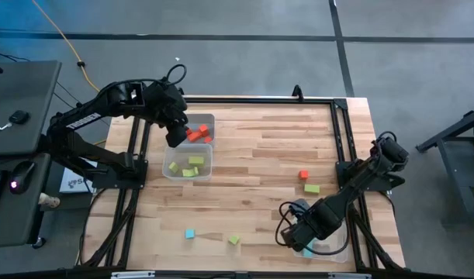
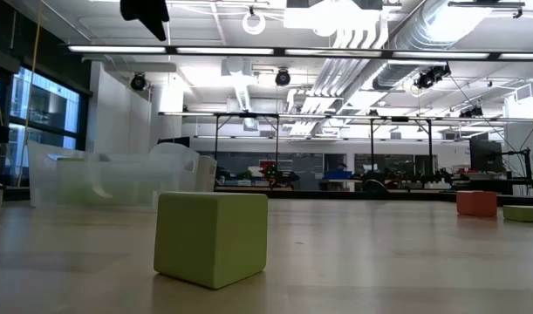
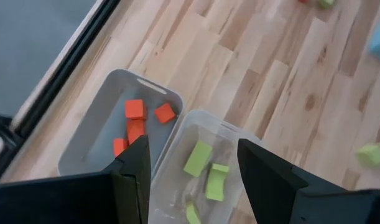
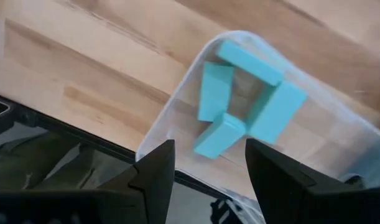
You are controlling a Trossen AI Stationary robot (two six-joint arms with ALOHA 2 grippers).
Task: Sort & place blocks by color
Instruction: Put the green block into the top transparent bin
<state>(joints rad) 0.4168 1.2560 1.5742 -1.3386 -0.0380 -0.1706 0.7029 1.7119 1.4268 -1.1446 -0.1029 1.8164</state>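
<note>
My left gripper (image 1: pixel 178 133) hangs open and empty over a grey tub and a clear tub at the far left. One tub (image 3: pixel 93 134) holds several red blocks (image 3: pixel 135 109). The other tub (image 3: pixel 205 134) holds lime green blocks (image 3: pixel 198 158). My right gripper (image 4: pixel 208 177) is open above a clear tub (image 4: pixel 177 93) at the near right, which holds several teal blocks (image 4: pixel 277 112). Loose on the table lie a red block (image 1: pixel 303 175), a green block (image 1: pixel 312 188), a teal block (image 1: pixel 189 233) and another green block (image 1: pixel 234 239).
In the low view the near green cube (image 2: pixel 212 237) stands close to the camera, with the red block (image 2: pixel 476 202) and a green block (image 2: pixel 523 212) farther right. Black frame rails (image 1: pixel 341 132) run along the table's left and right sides. Bare wood lies in the table's middle.
</note>
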